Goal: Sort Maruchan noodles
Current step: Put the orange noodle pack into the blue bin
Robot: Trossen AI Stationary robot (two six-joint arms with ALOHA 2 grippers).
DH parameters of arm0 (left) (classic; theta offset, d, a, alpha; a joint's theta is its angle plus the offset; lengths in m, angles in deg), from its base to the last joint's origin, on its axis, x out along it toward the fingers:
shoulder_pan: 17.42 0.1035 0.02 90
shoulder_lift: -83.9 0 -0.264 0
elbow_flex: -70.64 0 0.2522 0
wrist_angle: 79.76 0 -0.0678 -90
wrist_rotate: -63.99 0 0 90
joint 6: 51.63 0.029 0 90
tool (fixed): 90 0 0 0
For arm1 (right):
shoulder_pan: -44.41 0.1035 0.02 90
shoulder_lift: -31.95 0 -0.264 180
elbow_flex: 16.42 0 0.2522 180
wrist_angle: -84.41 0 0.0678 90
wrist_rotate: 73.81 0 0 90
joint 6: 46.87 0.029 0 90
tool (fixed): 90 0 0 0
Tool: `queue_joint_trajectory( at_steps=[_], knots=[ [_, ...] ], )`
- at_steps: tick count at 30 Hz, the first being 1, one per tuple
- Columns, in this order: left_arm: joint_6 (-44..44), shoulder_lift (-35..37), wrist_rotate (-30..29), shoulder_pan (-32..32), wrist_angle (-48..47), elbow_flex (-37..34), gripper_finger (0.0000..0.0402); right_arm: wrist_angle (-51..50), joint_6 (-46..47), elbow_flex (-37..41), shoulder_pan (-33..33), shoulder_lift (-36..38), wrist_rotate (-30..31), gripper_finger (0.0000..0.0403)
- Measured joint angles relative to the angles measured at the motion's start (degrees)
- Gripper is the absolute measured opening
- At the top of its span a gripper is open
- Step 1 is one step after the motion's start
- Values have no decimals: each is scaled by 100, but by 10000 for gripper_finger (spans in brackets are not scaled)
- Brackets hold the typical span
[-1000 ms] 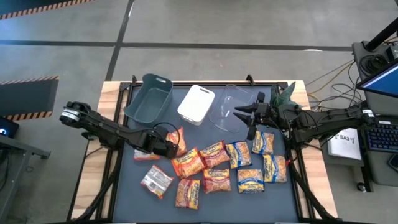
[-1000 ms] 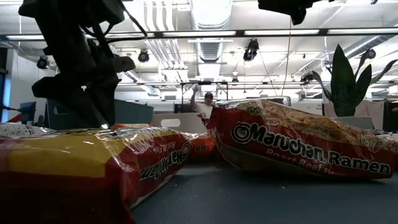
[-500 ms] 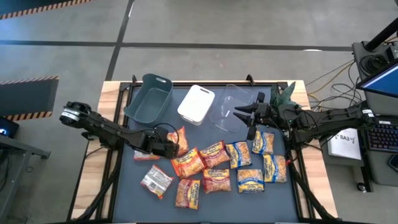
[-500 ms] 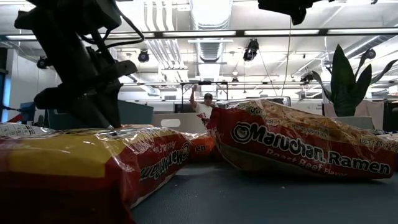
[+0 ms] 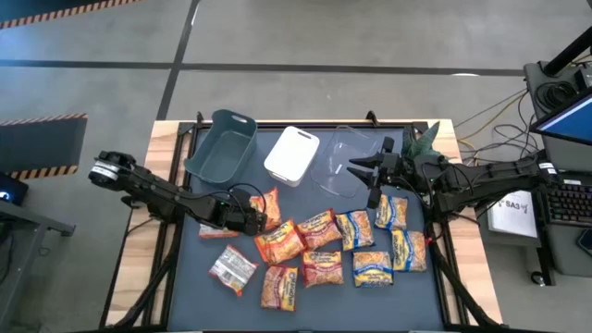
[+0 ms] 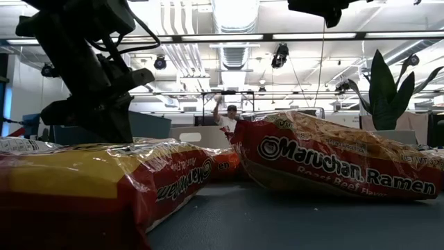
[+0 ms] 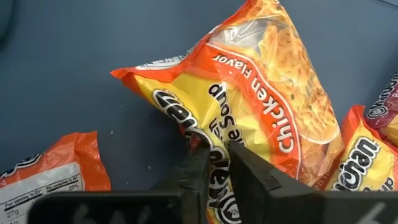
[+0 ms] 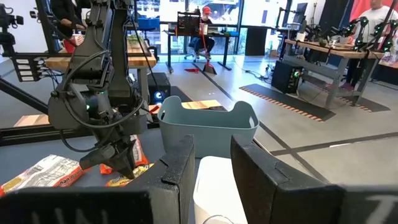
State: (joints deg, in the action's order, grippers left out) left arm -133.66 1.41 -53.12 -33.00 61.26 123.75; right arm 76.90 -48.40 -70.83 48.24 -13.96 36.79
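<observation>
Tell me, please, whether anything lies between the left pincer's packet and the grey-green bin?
Nothing visible: the left pincer is shut on the orange chicken packet, and bare mat separates it from the grey-green bin.

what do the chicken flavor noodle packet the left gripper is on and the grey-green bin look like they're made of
The chicken flavor packet under the left gripper looks like thin glossy plastic film: it crinkles and catches light. The grey-green bin seems to be rigid matte moulded plastic, with smooth walls and a cut-out handle.
</observation>
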Motion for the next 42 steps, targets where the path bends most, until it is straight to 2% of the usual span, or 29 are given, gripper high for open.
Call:
queue_joint_trajectory(
  at_steps=[4,12,16,22,28,30,39,42],
  knots=[
    [1,-1,-2,-21,7,0,8,1,-1,0,-1,0,0,95],
    [189,-3,-39,-160,17,30,1,1,-1,0,0,0,0,95],
    [1073,-1,-54,-299,-74,351,1,1,-1,0,0,0,1,95],
    [2311,1,-298,-339,-1179,1090,0,3,-1,0,-1,0,0,96],
    [4525,6,-524,-596,-1331,1666,0,1,-3,0,-1,0,0,95],
    [4781,6,-527,-616,-1403,1755,0,1,-7,0,1,0,0,96],
    [4896,8,-565,-654,-1548,1819,0,1,-21,0,-1,0,0,95],
    [5108,26,-655,-644,-1677,2046,0,3,-23,0,1,0,1,95]
  ],
)
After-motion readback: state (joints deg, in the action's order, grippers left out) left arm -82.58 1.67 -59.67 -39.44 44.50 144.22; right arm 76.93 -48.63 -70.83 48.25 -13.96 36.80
